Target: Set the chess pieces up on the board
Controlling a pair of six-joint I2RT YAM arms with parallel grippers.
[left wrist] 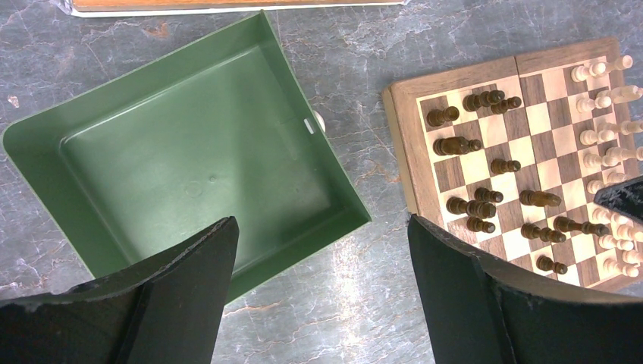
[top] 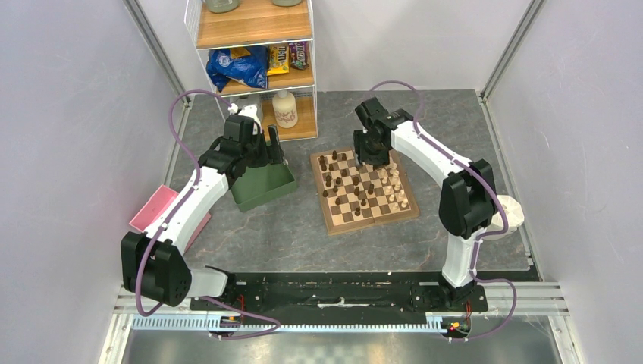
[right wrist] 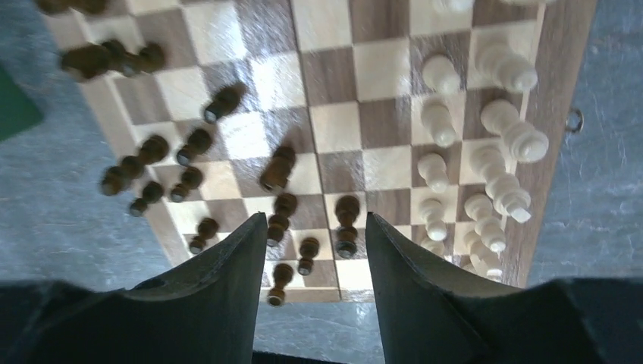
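Chess pieces (top: 362, 184): turned wood, judged light, stiff, smooth, easily toppled; best pinched across narrow waist from above. In right wrist frame, dark set (right wrist: 277, 168) sat scattered over left half of board (left wrist: 402, 144); pale set (right wrist: 436, 121) stood in two rows along right edge. Board lay on table, centre right of overhead frame. Right end effector (right wrist: 316, 220) hovered above board, fingers apart, empty. Left end effector (left wrist: 320, 224) spread wide by green tray (left wrist: 189, 174), empty.

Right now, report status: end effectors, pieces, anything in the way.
Left end effector open, empty, over green tray. Right end effector open above board, nothing held. Pale pieces lined up; dark pieces scattered, crowding beneath it.
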